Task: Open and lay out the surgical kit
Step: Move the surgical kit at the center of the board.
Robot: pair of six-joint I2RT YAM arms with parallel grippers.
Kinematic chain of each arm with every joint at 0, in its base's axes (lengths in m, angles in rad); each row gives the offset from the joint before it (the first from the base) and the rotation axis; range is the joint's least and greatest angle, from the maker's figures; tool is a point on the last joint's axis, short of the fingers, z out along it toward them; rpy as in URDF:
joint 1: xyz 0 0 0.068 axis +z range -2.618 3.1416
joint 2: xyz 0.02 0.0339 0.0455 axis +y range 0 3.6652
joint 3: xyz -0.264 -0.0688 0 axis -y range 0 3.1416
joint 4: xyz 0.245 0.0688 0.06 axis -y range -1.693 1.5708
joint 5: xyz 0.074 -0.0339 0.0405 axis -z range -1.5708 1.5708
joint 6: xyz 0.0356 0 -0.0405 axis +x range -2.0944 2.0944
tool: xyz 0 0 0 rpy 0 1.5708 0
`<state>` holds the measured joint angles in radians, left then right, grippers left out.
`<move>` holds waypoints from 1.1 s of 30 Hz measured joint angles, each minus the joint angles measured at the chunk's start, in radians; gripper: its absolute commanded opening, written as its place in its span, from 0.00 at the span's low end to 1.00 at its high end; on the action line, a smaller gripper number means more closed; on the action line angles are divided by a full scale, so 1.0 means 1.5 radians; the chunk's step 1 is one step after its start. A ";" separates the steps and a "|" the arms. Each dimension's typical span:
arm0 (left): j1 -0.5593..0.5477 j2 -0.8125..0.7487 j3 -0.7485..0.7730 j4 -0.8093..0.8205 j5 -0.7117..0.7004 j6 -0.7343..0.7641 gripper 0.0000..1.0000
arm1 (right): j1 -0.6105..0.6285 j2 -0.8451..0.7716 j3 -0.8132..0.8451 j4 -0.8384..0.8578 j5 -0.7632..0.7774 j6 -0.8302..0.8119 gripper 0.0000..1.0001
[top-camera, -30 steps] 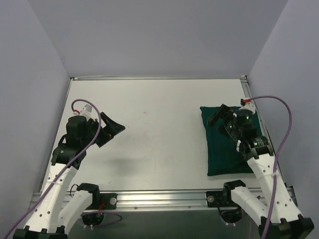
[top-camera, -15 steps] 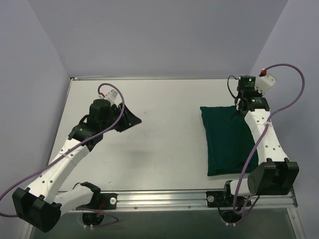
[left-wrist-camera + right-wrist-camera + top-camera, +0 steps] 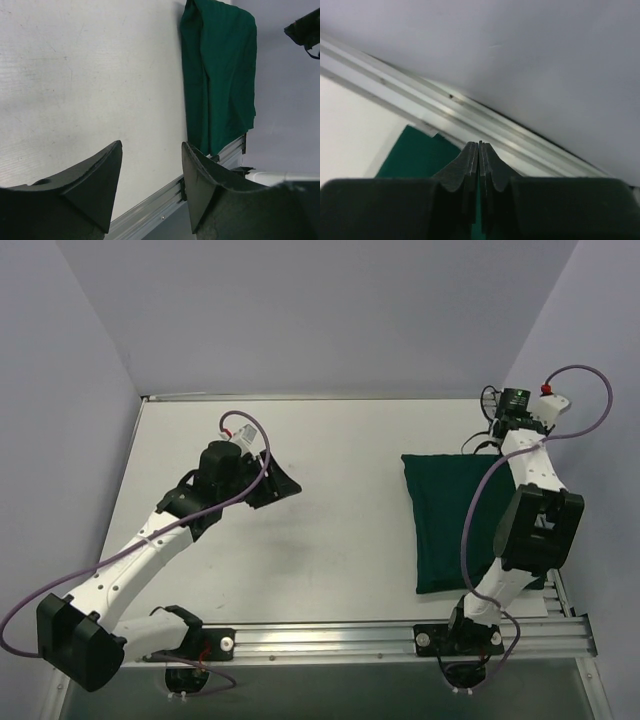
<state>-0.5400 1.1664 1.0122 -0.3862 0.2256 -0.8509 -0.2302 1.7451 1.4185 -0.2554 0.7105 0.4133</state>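
Looking down, the wrapped green surgical kit [image 3: 450, 530] lies on the bench [image 3: 330, 440], right side, likely soft and limp (pinch a loose fold), contents hidden. Left wrist: left jaws wide, well apart from it. Right wrist: right jaws pressed together at its far corner; whether they pinch cloth is unclear.

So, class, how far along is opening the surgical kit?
Nothing done yet: the green wrap lies folded shut, contents hidden. In hand: right tool, shut, sits over its far edge; left tool hangs open over the table. Unwrapping and laying out remain.
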 measured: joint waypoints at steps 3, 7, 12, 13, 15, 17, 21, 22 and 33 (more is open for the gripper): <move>-0.001 0.000 0.000 0.004 0.008 0.003 0.63 | -0.026 0.061 0.016 0.006 0.018 -0.028 0.00; -0.001 0.000 0.000 0.012 0.017 0.008 0.64 | -0.047 0.129 0.025 0.013 0.028 -0.058 0.00; -0.001 0.004 0.000 0.024 0.030 0.015 0.64 | -0.046 0.176 0.025 0.025 0.029 -0.085 0.00; -0.001 0.005 0.000 0.025 0.031 0.016 0.64 | -0.046 0.187 0.026 0.028 0.025 -0.089 0.00; -0.001 0.007 0.000 0.025 0.033 0.017 0.64 | -0.046 0.209 0.030 0.028 0.011 -0.097 0.00; -0.001 0.007 0.000 0.026 0.035 0.017 0.64 | -0.045 0.227 0.048 0.023 0.002 -0.109 0.00; -0.001 0.007 0.000 0.025 0.035 0.021 0.64 | -0.046 0.231 0.062 0.025 -0.067 -0.114 0.00; -0.001 0.007 0.000 0.025 0.035 0.022 0.64 | -0.043 0.232 0.064 0.027 -0.084 -0.116 0.00; 0.005 0.006 0.005 -0.007 0.025 0.037 0.64 | 0.115 0.275 0.105 0.067 -0.202 -0.085 0.00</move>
<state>-0.5331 1.1748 1.0191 -0.3965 0.2630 -0.7952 -0.0574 2.1582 1.5753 -0.1555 0.4076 0.2859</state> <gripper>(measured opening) 0.642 0.027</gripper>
